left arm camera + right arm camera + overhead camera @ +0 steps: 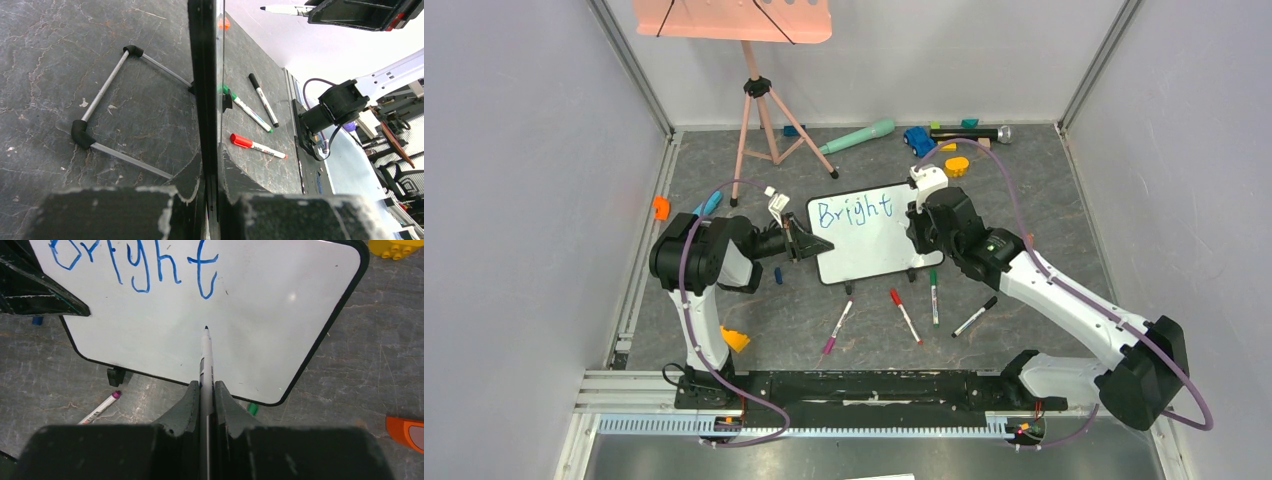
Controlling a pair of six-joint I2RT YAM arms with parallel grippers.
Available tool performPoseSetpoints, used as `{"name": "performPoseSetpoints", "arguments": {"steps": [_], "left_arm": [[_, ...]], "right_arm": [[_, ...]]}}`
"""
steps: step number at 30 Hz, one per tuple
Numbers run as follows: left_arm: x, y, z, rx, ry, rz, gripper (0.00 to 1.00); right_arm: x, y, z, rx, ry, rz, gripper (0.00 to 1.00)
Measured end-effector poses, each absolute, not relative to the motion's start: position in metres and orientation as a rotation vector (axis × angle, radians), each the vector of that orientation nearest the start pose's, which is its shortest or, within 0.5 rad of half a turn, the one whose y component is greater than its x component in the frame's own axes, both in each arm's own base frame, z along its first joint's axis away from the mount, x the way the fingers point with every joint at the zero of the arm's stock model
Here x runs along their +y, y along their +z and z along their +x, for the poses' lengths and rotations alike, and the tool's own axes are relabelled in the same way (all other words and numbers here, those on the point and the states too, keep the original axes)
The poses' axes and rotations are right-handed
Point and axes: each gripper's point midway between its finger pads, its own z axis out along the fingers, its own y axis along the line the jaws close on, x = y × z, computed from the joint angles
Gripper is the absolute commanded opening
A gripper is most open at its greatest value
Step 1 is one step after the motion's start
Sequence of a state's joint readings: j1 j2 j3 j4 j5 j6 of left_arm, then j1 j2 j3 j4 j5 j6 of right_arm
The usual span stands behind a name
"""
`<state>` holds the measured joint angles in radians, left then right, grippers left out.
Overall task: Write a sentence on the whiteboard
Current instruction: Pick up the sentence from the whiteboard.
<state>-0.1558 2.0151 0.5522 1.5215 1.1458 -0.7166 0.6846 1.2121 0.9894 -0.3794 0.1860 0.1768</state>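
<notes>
- The whiteboard (869, 235) sits at the middle of the table (1044, 190), between my 2 arms, with its written face turned up and toward the front of the table.
- The sentence (854, 210) so far is 1 blue word, "Bright", along the top of the board. The white below it is bare.
- My left jaws are narrow and clamped on the board's left edge. From the left wrist, the black frame (205, 100) runs straight up between my fingers (125, 210).
- My right jaws are closed on a marker (206, 360). Its dark tip points at the board just below the "t". I cannot tell whether the tip touches the surface.
- On the table just in front of the board lie 4 loose markers, spread apart: a purple-capped one (837, 328), a red-capped one (905, 316), a green-capped one (933, 297) and a black one (975, 316).
- Behind the board, near the far wall, lie a teal cylinder (857, 136), a blue toy car (919, 140) and a yellow block (957, 166).
- A pink music stand (759, 100) stands at the far left.
- A yellow wedge (735, 340) lies by my left arm's base.
</notes>
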Motion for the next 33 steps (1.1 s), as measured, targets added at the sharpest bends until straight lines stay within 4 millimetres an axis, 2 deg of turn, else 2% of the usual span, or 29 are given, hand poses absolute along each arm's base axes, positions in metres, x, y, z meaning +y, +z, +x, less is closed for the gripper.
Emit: {"name": "performPoseSetpoints", "arguments": {"steps": [6, 15, 25, 33], "left_arm": [[-0.223, 0.091, 0.312, 1.680, -1.506, 0.553, 0.03], [-0.223, 0.089, 0.312, 1.682, -1.508, 0.552, 0.03], [-0.224, 0.088, 0.313, 1.688, -1.517, 0.548, 0.03], [-0.223, 0.088, 0.314, 1.692, -1.518, 0.534, 0.03]], "right_arm": [[0.202, 0.188, 0.298, 2.123, 0.260, -0.408, 0.00], [0.207, 0.188, 0.300, 2.106, 0.274, -0.449, 0.00], [0.255, 0.178, 0.288, 2.093, 0.400, -0.634, 0.00], [0.283, 0.168, 0.279, 2.089, 0.460, -0.721, 0.00]]}}
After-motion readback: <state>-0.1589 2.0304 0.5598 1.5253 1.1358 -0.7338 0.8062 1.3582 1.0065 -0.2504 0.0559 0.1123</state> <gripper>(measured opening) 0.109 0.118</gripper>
